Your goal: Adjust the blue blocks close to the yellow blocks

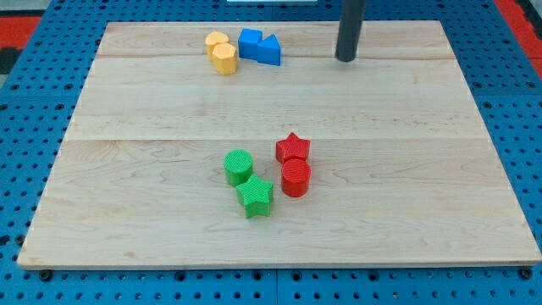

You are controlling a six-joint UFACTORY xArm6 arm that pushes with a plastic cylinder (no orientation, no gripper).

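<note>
Two yellow blocks sit at the view's top left of centre: a rounded one [216, 41] and a hexagonal one [224, 59] touching below it. Right beside them stand a blue cube [250, 43] and a blue triangular block [269, 51], touching each other. The blue cube is a small gap from the yellow blocks. My tip [345, 59] rests on the board at the view's top, well to the right of the blue triangular block, touching no block.
A green cylinder [239, 166] and green star [255, 196] sit low in the middle. A red star [293, 148] and red cylinder [295, 179] stand just right of them. The wooden board [127, 186] lies on a blue pegboard.
</note>
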